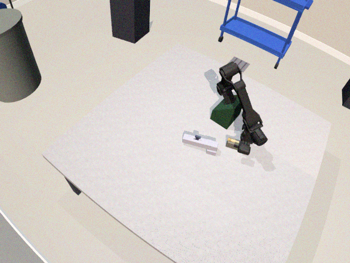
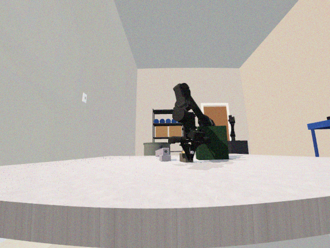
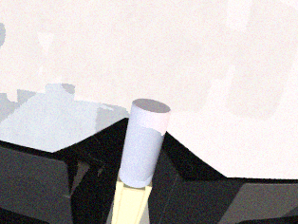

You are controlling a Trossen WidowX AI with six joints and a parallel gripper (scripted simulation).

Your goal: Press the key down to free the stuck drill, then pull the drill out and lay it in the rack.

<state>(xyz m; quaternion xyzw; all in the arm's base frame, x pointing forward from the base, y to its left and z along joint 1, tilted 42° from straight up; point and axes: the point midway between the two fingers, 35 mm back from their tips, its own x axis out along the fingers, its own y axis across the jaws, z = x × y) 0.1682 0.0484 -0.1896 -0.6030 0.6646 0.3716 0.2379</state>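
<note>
Low over the white table [image 1: 146, 180], one drill [image 1: 232, 142] is held by the single black arm's gripper [image 1: 241, 146], whose jaws are clamped on the tool's yellow body. From the wrist camera the drill [image 3: 143, 172] is seen pointing away from the lens between the two dark fingers, its pale cylindrical tip reaching past them over the table surface. In the top view the drill is seen just off the end of one pale block [image 1: 199, 142] and clear of it (a narrow gap of table shows between the two). One small dark key [image 1: 197, 137] is seen on top of that block. One green rack [image 1: 226, 112] stands just behind the gripper, at the foot of the arm, and the drill is not in it. From the exterior camera the gripper [image 2: 188, 154] is seen pointing down between the block [image 2: 163, 154] and the rack [image 2: 213, 146]; whether the drill touches the table cannot be told from any view. Beyond the table, one blue cart [image 1: 260, 30], one grey drum [image 1: 15, 56] and one dark pillar [image 1: 130, 18] are counted on the floor.
</note>
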